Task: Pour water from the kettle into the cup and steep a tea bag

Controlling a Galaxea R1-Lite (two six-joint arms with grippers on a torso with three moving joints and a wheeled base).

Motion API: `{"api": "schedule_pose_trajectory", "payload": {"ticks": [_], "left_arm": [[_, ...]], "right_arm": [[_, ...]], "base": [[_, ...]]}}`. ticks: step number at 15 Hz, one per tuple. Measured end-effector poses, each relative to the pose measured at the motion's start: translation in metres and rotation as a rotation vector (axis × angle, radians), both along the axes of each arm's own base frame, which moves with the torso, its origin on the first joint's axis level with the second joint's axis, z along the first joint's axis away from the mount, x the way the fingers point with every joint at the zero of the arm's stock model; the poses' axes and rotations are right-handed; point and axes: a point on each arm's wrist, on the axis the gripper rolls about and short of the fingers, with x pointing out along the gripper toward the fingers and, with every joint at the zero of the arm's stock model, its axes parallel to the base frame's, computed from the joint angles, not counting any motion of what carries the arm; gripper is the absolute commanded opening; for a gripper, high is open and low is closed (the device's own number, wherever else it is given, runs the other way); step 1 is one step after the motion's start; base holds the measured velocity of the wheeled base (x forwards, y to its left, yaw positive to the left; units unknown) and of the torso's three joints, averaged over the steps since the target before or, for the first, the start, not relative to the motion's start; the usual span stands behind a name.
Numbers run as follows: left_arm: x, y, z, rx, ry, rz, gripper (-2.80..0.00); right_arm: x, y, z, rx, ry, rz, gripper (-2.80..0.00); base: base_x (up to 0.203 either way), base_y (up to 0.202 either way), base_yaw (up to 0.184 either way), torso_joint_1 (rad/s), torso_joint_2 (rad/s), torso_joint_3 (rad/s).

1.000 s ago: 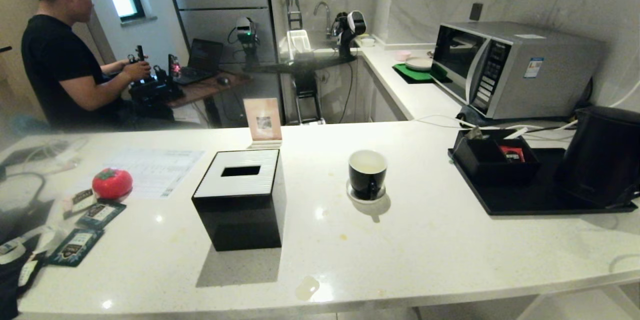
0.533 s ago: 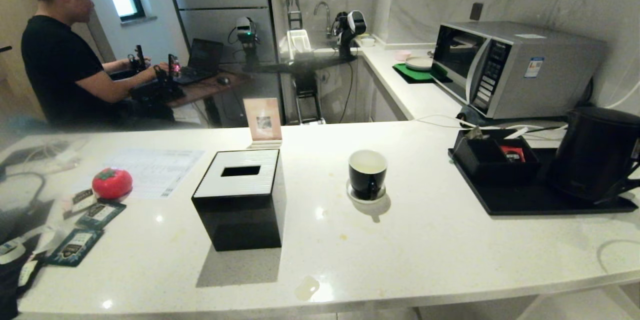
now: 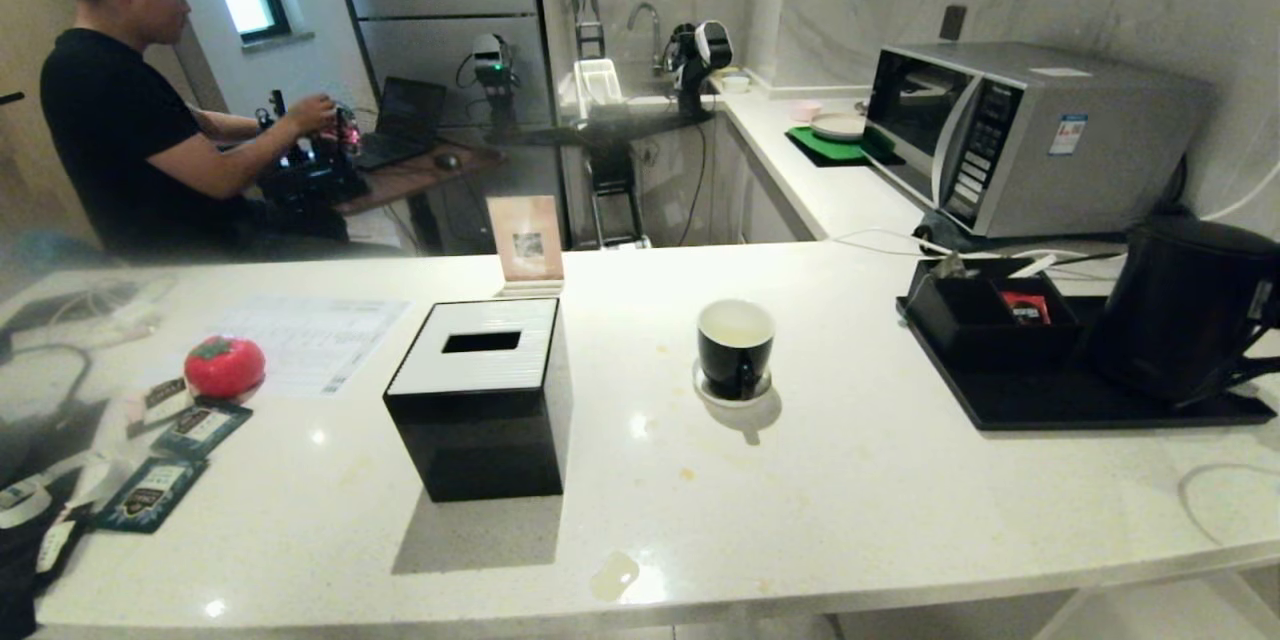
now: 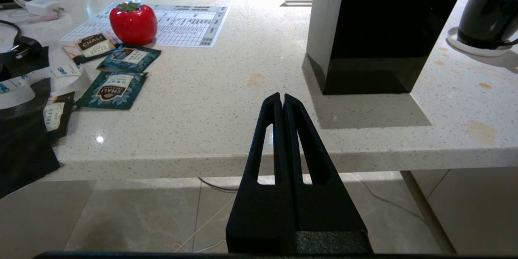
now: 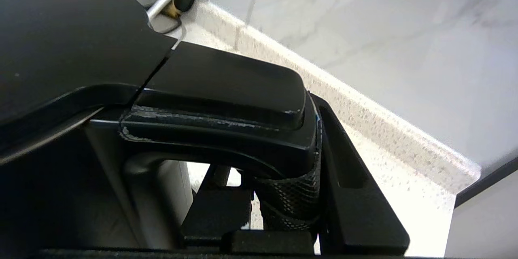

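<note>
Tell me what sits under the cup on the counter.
A small white saucer sits under the black cup, its rim showing around the base; the cup covers its centre. Saucer and cup rest on the white counter.

White speckled worktop, black tissue box near centre, cup on saucer beside it, black tray w/ kettle at right edge, red tomato ornament, teal packets & printed sheet toward left edge.

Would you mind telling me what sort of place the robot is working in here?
Most likely a home-style kitchen, perhaps a test one: a microwave on a pale stone counter, a sink tap behind, and a person at a laptop desk.
</note>
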Motion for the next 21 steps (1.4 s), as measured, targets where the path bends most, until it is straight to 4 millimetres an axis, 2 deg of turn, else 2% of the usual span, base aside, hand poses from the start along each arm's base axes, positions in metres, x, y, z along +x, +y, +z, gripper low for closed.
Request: {"api": "schedule_pose_trajectory", "payload": {"ticks": [11,20,21], "left_arm": [[0.000,0.000,0.000,0.000,0.000,0.000,-2.80],[0.000,0.000,0.000,0.000,0.000,0.000,-2.80],[0.000,0.000,0.000,0.000,0.000,0.000,-2.80]], "right_arm": [[0.015,-0.009,-0.004,-0.015,-0.025,0.001,-2.80],[0.014,0.001,-0.015,-0.014,-0.024,0.019,-2.80],[0.014,0.001,-0.015,-0.013,-0.022,0.020,0.00]], "base": [[0.000,0.000,0.000,0.000,0.00,0.000],[0.000,0.000,0.000,0.000,0.00,0.000],[0.000,0.000,0.000,0.000,0.00,0.000]]}}
